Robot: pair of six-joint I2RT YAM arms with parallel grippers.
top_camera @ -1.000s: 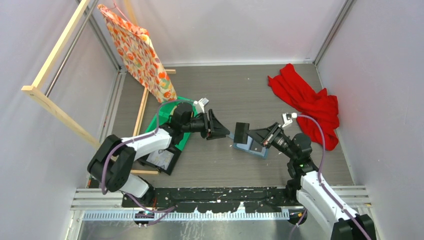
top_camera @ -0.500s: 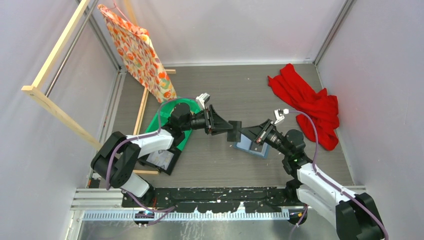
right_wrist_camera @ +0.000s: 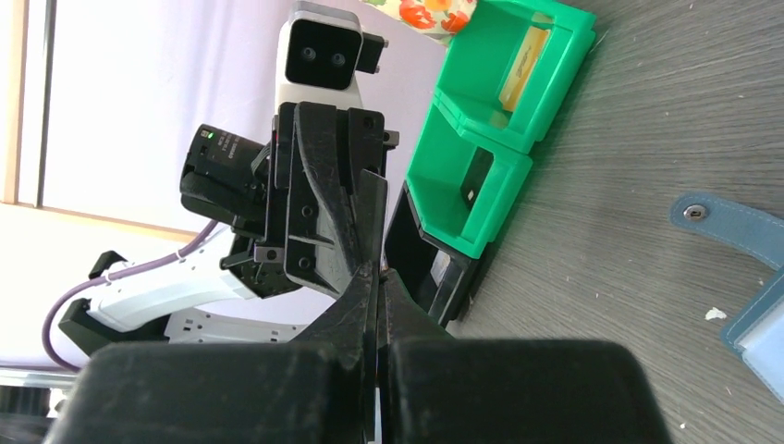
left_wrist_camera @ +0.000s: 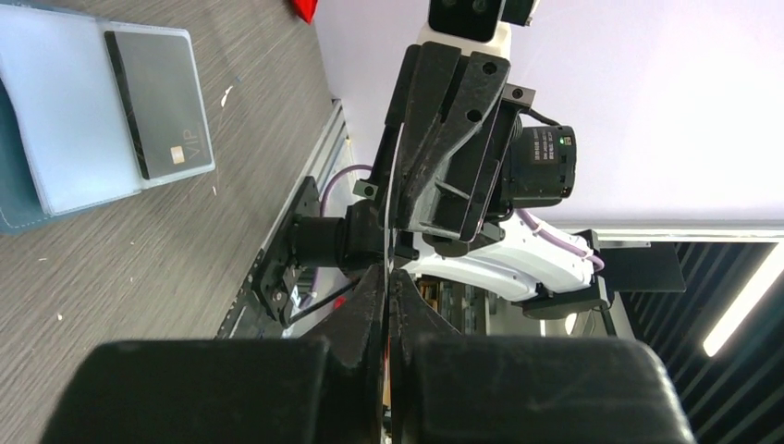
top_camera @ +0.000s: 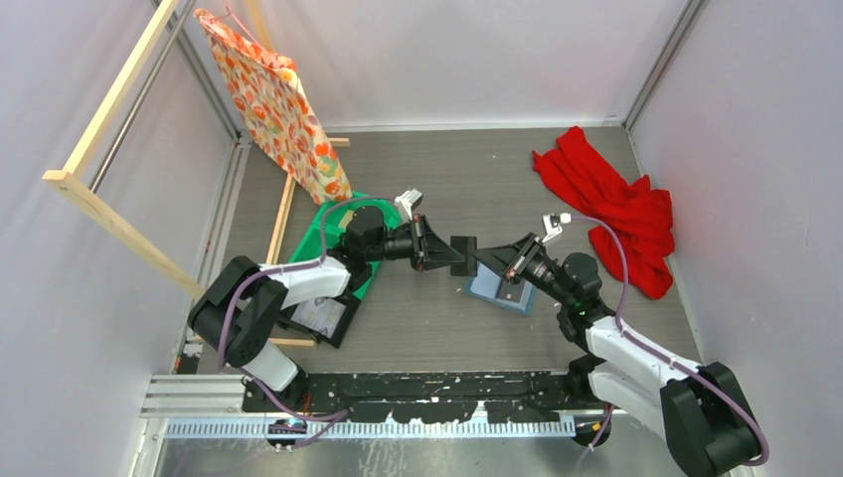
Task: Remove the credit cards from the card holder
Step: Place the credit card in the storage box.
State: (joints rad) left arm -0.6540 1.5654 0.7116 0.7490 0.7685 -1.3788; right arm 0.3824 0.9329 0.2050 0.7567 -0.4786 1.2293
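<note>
Grey wood-grain bench fills the floor of a white-walled cell. Above its middle the left arm and right arm meet tip to tip, both sets of jaws clenched on the same dark card. The card hangs clear of the surface between them and shows edge-on in the left wrist view. Below it and just to the right lies the card holder, opened flat, with a second dark card on its pale inner panel; whether that one sits in a slot or loose on top I cannot tell. The danger, as I judge it, lies in the double grip: if either arm draws away while the other is clamped, the thin card may bend, twist out of both pinches, or spring free and drop, perhaps back onto the holder or toward the green bin. Each hold looks to catch only a narrow margin of the card, so a release by the right jaws could leave it hanging crooked in the left. A second ago the left jaws were spread and close to the card's edge; they have since closed on it. The right arm has carried the card leftward to meet them, its jaws shut on it throughout, and the holder has not moved.
</note>
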